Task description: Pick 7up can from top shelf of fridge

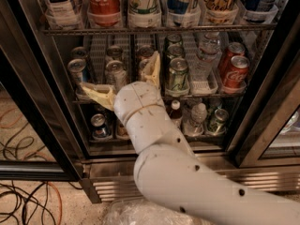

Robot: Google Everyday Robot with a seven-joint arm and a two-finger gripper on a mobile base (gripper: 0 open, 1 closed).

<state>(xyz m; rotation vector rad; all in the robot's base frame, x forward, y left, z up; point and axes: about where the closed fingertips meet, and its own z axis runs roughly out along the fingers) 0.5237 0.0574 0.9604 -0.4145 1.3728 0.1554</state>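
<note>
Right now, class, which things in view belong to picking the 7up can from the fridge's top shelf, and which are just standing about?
Belong to the job: 7up can; top shelf; fridge; gripper, open, down at the middle rack.
Just standing about: Coca-Cola can beside the 7up; green-and-silver cans; red cans on the middle rack; floor cables.

One 7up can (143, 3), three red Coca-Cola cans (104, 3), one pincer (119, 71) at middle rack (197, 96)

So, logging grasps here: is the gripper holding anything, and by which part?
Nothing held. The gripper is open in front of the middle shelf, below the 7up can.
</note>
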